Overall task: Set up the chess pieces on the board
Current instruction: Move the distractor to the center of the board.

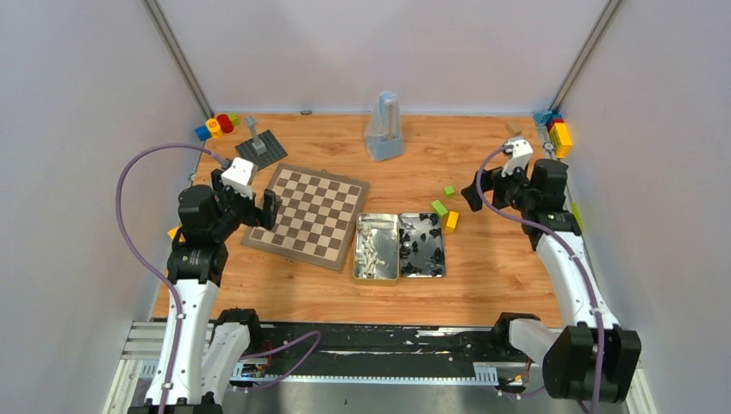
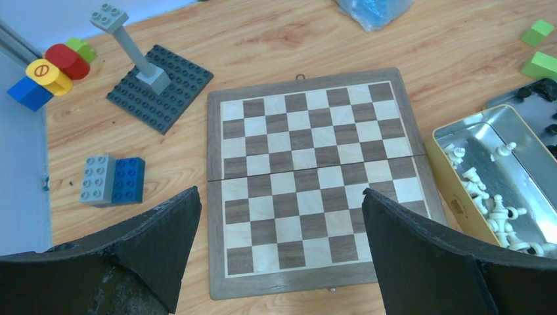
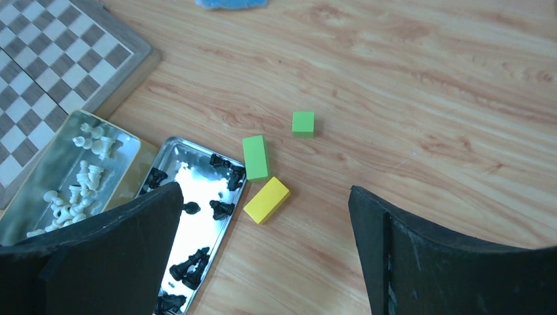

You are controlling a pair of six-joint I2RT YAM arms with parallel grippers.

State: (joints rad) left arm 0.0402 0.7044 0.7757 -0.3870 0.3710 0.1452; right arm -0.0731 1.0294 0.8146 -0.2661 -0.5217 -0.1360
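Black left gripper (image 2: pixel 279 193) aimed at board (image 2: pixel 315 151) (jaws wide).

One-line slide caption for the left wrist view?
Open left gripper above the bare board; white pieces lie in a tin beside it.

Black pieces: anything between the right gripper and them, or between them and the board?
A green block and a yellow block lie beside the tin of black pieces, on the side facing the open right gripper. A second tin, holding white pieces, sits between it and the board.
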